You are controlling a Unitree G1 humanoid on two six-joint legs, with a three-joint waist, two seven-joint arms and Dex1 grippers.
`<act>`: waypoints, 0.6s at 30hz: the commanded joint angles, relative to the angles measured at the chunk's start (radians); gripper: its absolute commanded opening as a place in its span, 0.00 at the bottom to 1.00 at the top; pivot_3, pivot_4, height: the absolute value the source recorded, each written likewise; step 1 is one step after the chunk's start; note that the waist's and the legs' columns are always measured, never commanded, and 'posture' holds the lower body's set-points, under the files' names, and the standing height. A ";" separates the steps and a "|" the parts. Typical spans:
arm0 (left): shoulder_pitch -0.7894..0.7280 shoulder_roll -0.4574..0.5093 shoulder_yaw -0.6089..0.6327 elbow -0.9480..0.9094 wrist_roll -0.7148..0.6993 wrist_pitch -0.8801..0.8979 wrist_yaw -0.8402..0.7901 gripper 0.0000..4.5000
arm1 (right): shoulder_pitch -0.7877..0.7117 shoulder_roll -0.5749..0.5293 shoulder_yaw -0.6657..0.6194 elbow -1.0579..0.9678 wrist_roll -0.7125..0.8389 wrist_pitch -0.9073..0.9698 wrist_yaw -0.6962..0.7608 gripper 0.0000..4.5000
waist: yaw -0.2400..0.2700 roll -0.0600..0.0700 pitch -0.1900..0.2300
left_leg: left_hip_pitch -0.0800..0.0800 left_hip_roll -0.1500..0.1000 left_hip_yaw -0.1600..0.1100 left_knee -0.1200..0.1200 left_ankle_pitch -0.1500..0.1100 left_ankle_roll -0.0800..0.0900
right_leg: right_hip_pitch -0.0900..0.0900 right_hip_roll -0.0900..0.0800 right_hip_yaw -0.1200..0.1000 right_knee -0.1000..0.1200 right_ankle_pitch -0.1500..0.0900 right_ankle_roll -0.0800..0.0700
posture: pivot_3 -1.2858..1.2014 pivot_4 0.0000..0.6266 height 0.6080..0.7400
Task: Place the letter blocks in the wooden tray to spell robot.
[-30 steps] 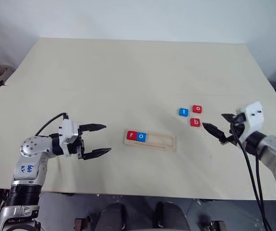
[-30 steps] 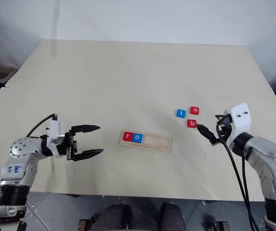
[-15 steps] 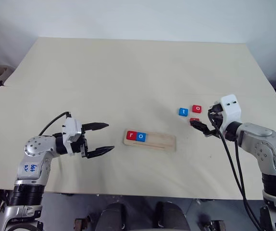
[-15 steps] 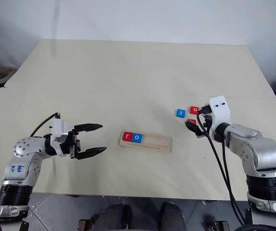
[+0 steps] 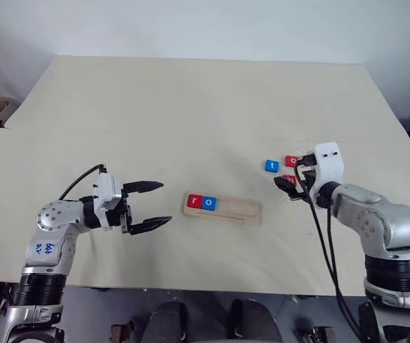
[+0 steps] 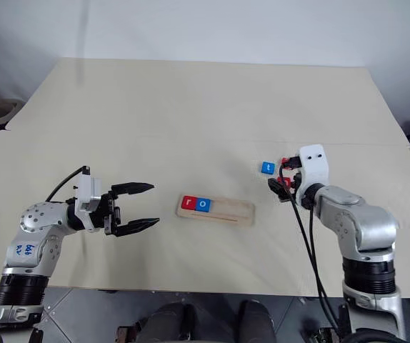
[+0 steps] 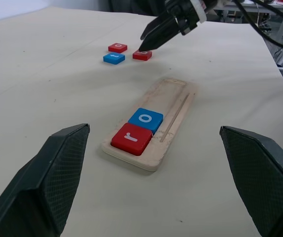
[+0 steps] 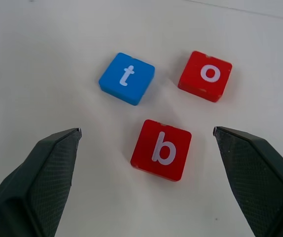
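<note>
The wooden tray [image 5: 242, 209] lies near the table's middle front. A red r block [image 5: 195, 201] and a blue o block [image 5: 209, 203] sit side by side at its left end. Right of the tray lie three loose blocks: blue t [image 8: 126, 78], red o [image 8: 205, 75] and red b [image 8: 161, 149]. My right gripper [image 5: 286, 183] is open and hovers just above the red b, one finger on each side, tilted down. My left gripper [image 5: 166, 202] is open and empty. It is level, left of the tray, and points towards it.
The pale table [image 5: 191, 107] stretches far behind the blocks; its front edge runs just below both arms. Black cables [image 5: 326, 236] hang from my right wrist past the table's front edge.
My right gripper has swung left and down from the table's right side to the loose blocks and now hangs over the red b. The left arm and all blocks stayed put.
</note>
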 commanded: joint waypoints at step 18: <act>-0.019 0.002 -0.002 -0.020 -0.006 -0.015 0.009 1.00 | 0.018 0.178 -0.044 -0.033 -0.136 0.022 -0.192 0.33 | 0.000 0.000 0.000 | 0.000 0.000 0.000 -0.001 0.000 0.000 | -0.001 0.000 0.000 0.000 0.000 0.000 | 0.52 0.24 1.00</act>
